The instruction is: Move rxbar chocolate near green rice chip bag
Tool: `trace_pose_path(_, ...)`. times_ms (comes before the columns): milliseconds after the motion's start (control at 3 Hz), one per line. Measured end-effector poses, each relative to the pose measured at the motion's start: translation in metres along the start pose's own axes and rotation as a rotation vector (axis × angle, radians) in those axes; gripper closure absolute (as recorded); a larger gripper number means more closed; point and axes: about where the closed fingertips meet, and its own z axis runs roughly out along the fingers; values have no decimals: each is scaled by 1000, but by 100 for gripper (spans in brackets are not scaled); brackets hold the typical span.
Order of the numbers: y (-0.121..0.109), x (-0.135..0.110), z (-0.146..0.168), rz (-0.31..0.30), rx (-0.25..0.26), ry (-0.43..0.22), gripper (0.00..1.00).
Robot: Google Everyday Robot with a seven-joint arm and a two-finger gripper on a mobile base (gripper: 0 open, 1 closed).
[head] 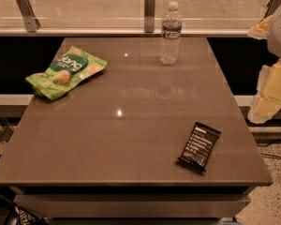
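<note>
Brown table (131, 139), 2 bright light spots on its top. Clear water bottle (170, 34) with white cap, upright near the far edge, right of centre. Behind it, glass railing (84, 13) on metal posts. Speckled floor (271, 210) at lower right. End effector (271, 95) beyond the table's right edge.

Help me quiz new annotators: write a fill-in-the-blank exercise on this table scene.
1. The only thing standing upright on the table is the ____.
2. The rxbar chocolate has a ____ wrapper with white text.
3. The green rice chip bag lies toward the table's ____ side; the gripper hangs beyond its right edge.
Missing words: water bottle; black; left.
</note>
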Motion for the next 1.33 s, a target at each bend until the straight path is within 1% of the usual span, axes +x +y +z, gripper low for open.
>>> trace_pose_path(333,0,0,0,0,0,0,0)
trace_pose_path(667,-2,-2,-5,-17,22,5,0)
trace_pose_path(1000,-6,-5,-11,-55,69,18,0)
trace_pose_path(1333,-7,-9,-18,-141,135,8,0)
